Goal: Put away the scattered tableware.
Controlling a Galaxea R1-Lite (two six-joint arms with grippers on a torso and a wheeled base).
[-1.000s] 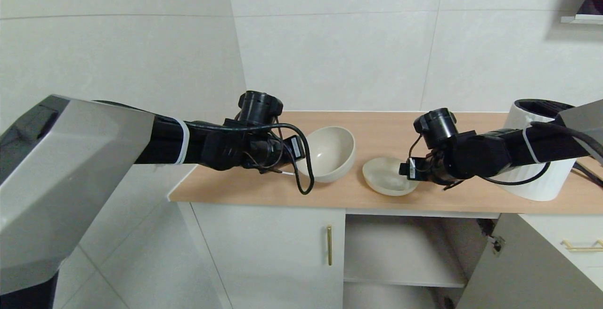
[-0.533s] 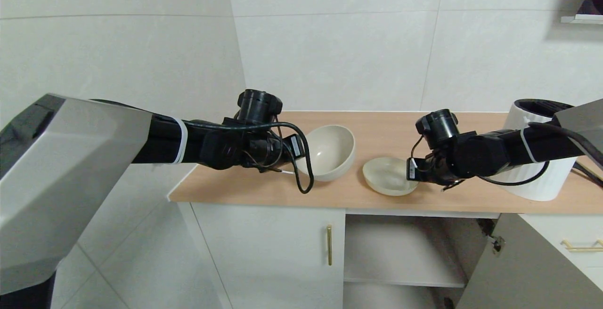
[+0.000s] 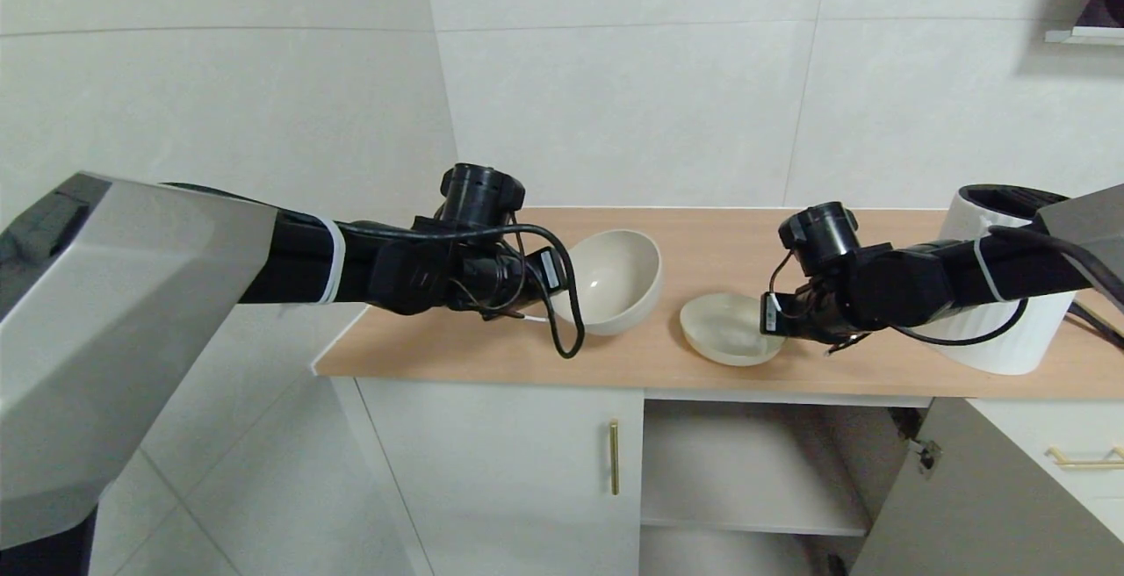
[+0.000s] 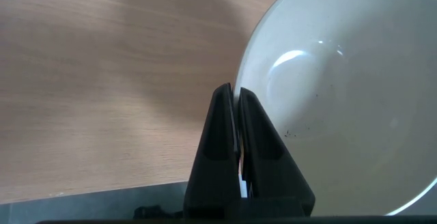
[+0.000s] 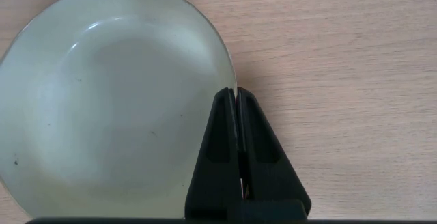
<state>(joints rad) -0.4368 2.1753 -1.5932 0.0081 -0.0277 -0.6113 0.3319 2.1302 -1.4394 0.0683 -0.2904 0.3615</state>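
Clamping tilted bowl [image 3: 615, 282] rim in left gripper [image 4: 236, 91], plate [image 5: 109, 94] rim in right gripper [image 5: 236, 93]

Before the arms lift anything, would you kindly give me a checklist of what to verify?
1. Left gripper jaws shut on the bowl rim: ok.
2. Right gripper jaws shut on the plate rim: ok.
3. Bowl and plate apart: ok.
4. Bowl clear of the counter: cannot tell; it is tilted.
5. Cabinet door open below: ok.
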